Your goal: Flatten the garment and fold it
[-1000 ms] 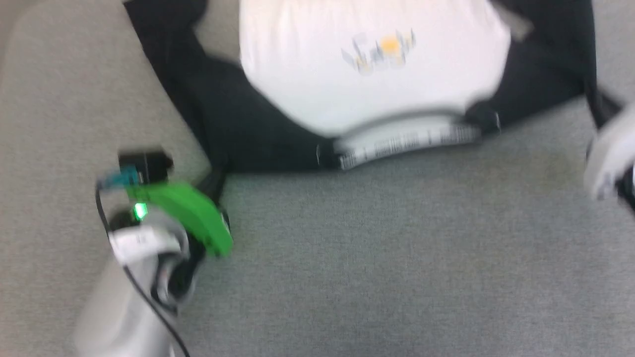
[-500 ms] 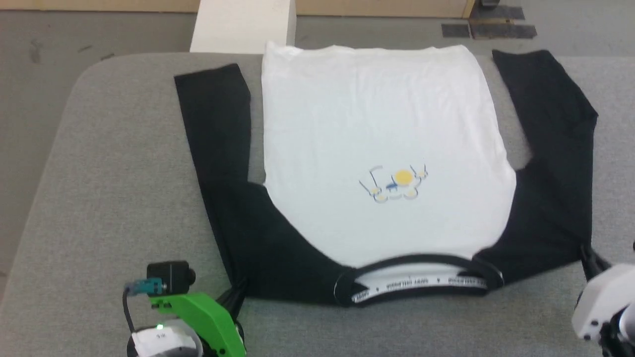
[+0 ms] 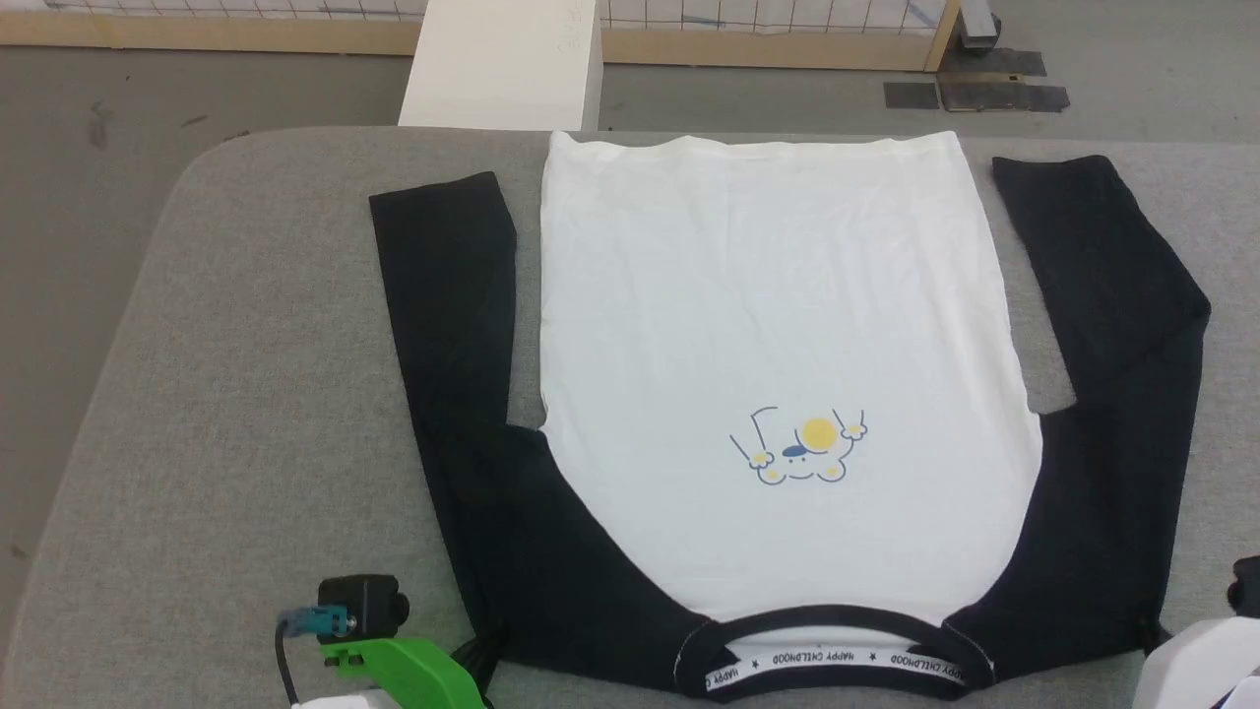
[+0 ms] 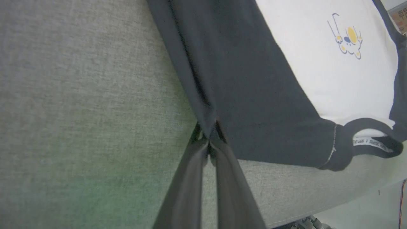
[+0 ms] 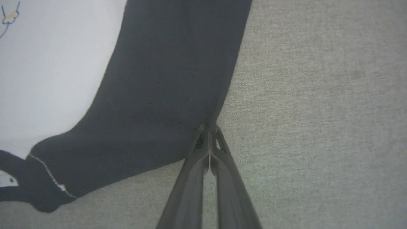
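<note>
The garment (image 3: 778, 325) lies spread face up on the grey padded table (image 3: 246, 394), neckline band (image 3: 837, 658) toward me and hem at the far edge. Its two black sleeves run along the white body's sides. The small cartoon print (image 3: 799, 448) shows on the chest. My left gripper (image 4: 209, 136) is shut on the black shoulder corner (image 4: 254, 95), and appears at the lower left in the head view (image 3: 477, 655). My right gripper (image 5: 210, 131) is shut on the other black shoulder's outer edge (image 5: 165, 79), low at the right in the head view (image 3: 1148, 630).
A white block (image 3: 502, 64) stands just beyond the table's far edge. Behind it run grey floor, a wooden-framed mesh barrier (image 3: 768, 44) and dark floor plates (image 3: 984, 94). The hem reaches the table's far edge. Bare grey padding lies left of the garment.
The head camera has tipped up, so the whole garment and the table's far edge now show and the blur is gone. Both grippers keep their hold on the shoulder corners.
</note>
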You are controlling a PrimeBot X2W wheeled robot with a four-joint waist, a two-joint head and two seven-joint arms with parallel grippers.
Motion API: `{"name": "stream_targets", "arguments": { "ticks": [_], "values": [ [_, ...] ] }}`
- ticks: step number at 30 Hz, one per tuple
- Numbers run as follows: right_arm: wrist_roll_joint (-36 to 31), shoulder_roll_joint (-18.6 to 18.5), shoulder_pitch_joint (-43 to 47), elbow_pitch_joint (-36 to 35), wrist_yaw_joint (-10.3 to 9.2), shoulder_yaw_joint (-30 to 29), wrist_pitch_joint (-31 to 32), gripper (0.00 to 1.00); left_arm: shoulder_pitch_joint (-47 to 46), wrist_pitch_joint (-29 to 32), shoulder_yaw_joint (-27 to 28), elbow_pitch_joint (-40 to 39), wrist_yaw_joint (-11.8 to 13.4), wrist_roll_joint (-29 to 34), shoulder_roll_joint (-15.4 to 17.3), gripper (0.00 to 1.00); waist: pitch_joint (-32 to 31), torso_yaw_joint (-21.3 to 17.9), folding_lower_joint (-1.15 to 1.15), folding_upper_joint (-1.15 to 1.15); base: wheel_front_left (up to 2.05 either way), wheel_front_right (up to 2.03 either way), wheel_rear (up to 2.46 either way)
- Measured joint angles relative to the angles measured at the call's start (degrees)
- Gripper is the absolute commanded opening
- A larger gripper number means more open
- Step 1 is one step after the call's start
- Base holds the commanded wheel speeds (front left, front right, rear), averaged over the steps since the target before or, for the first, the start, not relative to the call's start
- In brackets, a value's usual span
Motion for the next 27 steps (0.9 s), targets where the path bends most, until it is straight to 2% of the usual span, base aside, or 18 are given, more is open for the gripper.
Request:
{"name": "stream_targets", "arguments": {
  "ticks": [4, 5, 6, 7, 13, 17, 22, 27],
  "values": [
    [0.7, 0.0, 0.1, 3.1, -0.01, 0.5, -0.8, 0.0, 0.0, -1.2, -0.2, 1.1, 0.0, 0.0, -0.5, 0.0, 0.1, 0.0, 0.0, 0.0, 0.0, 0.0, 0.0],
    [1.3, 0.0, 0.1, 3.7, -0.01, 0.6, -0.8, 0.0, 0.0, -1.4, -0.2, 1.4, 0.0, 0.0, -0.5, 0.03, 0.1, 0.0, 0.0, 0.0, 0.0, 0.0, 0.0],
    [1.6, 0.0, 0.2, 3.9, -0.01, 0.7, -1.0, 0.36, 0.0, -1.8, -0.2, 1.5, -0.1, 0.0, -0.6, 0.68, 0.0, 0.0, 0.0, 0.0, 0.0, 0.0, 0.0],
    [1.7, 0.0, 0.3, 3.9, -0.01, 0.8, -1.1, 0.98, 0.0, -2.1, -0.2, 1.8, -0.2, 0.0, -0.7, 1.0, -0.1, 0.0, 0.0, 0.0, 0.0, 0.0, 0.0],
    [3.3, 0.0, 1.8, 1.8, -0.04, 0.1, -4.1, 1.0, 0.0, -5.6, 0.9, 2.4, -1.0, 0.1, -0.6, 1.0, -1.2, 0.1, 0.0, 0.0, 0.0, 0.0, 0.0],
    [3.7, -0.1, 2.0, -2.1, -0.05, 0.6, -9.2, 1.0, -0.1, -9.7, 2.9, 0.7, -1.1, 0.4, -0.4, 1.0, -1.8, -0.1, 0.0, 0.0, 0.0, 0.0, 0.0],
    [3.6, -0.2, 1.3, -4.8, -0.05, 3.7, -20.1, 1.0, -2.0, -17.9, 6.0, -0.2, -1.1, 4.3, 0.6, 1.0, -1.0, -0.7, 0.0, 0.0, 0.0, 0.0, 0.0],
    [3.2, -3.0, -2.1, -3.9, -0.05, 8.0, -30.8, 1.0, -9.1, -23.6, 7.2, 1.6, -2.0, 8.7, 2.6, 1.0, 0.9, -1.4, 0.0, 0.0, 0.0, 0.0, 0.0]
  ]
}}
